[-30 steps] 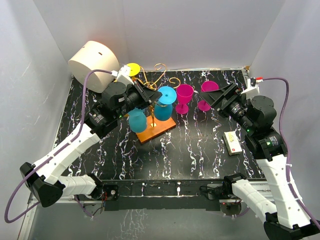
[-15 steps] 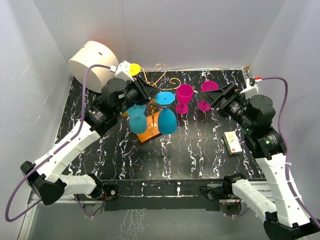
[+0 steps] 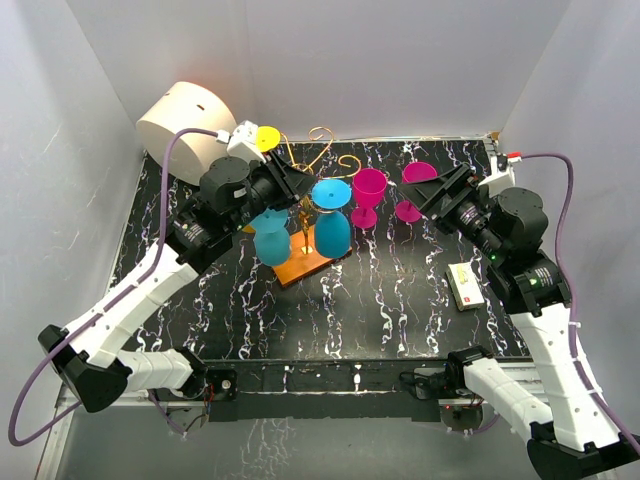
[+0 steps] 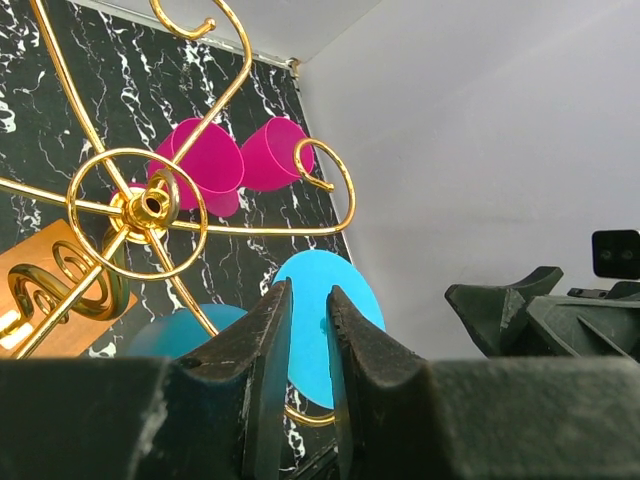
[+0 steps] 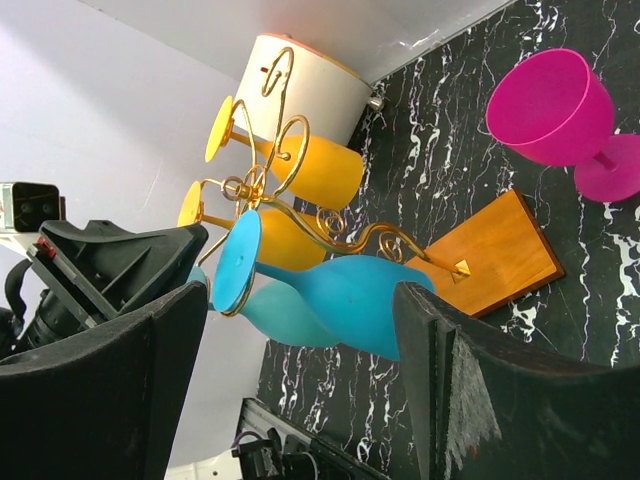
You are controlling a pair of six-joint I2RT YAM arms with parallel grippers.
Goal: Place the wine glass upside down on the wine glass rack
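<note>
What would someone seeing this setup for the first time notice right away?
Probably the gold wine glass rack on its orange wooden base mid-table, with blue glasses hanging bowl-down beside the left hand. Next, two upright magenta glasses stand to its right on the black marbled table, near the right hand.
</note>
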